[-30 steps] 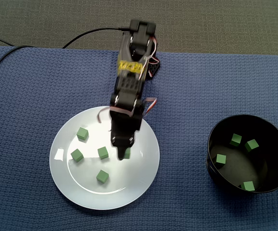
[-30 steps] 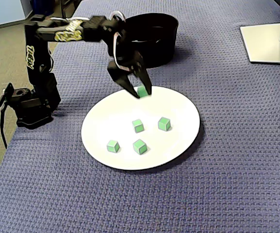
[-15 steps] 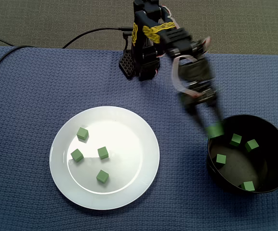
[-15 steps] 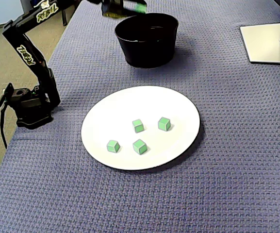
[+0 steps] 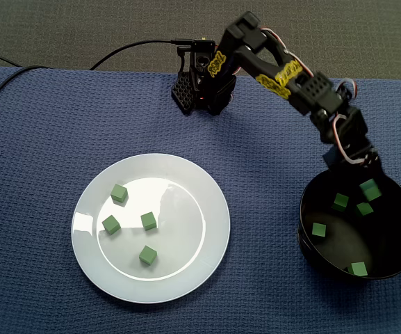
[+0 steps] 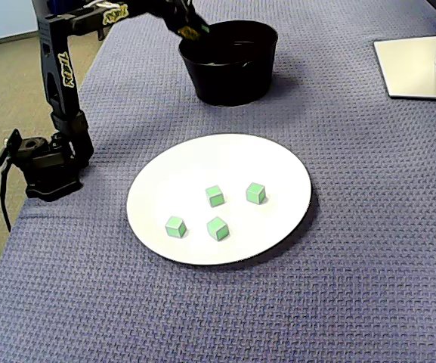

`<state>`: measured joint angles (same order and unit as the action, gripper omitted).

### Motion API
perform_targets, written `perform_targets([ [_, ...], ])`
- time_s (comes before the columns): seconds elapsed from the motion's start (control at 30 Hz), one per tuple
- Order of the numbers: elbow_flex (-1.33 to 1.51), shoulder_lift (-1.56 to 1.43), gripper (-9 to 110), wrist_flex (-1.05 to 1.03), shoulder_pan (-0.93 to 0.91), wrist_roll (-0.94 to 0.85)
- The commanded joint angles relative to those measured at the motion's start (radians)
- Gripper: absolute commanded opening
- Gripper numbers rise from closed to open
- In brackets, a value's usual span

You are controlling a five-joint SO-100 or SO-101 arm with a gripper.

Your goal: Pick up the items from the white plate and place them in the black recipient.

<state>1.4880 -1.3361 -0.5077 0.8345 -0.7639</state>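
The white plate (image 5: 186, 278) (image 6: 278, 162) holds several green cubes, among them one (image 5: 119, 193) at upper left and one (image 5: 147, 255) lowest. The black bowl (image 5: 304, 240) (image 6: 229, 79) stands at the right in a fixed view and has several green cubes (image 5: 318, 229) on its floor. My gripper (image 5: 367, 182) (image 6: 201, 30) reaches over the bowl's upper rim. It looks shut on a green cube (image 5: 370, 189) that shows at its fingertips, above the bowl's inside. The black fingers blend with the bowl.
Everything rests on a blue woven mat (image 5: 40, 139). The arm's base (image 6: 47, 162) stands at the mat's edge, with a black cable (image 5: 127, 49) running off. A white monitor foot (image 6: 418, 64) sits at the far right corner of the table.
The gripper took a green cube off the plate, carried it across to the bowl, and now holds it over the bowl's inside. The other cubes have not moved.
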Motion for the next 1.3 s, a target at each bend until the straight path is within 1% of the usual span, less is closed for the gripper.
perform_targets([
  [0.0,0.025,-0.006,0,0.069,-0.015,0.008],
  [0.23,0.078,-0.066,0,0.097,-0.071,0.011],
  [0.4,0.140,-0.155,18,0.103,-0.107,0.087],
  [0.5,0.184,-0.279,25,0.043,-0.133,0.025],
  [0.6,0.252,-0.460,25,-0.025,-0.206,-0.120],
  [0.67,0.288,-0.594,23,-0.112,-0.299,-0.219],
  [0.7,0.305,-0.658,23,-0.181,-0.364,-0.272],
  [0.77,0.390,-0.785,24,-0.227,-0.520,-0.377],
  [0.93,0.750,-1.066,26,-0.164,-0.923,-0.657],
  [1.07,1.003,-1.161,25,-0.109,-1.181,-0.865],
  [1.13,1.083,-1.161,25,-0.037,-1.266,-0.917],
  [1.27,1.120,-1.126,26,0.055,-1.399,-0.937],
])
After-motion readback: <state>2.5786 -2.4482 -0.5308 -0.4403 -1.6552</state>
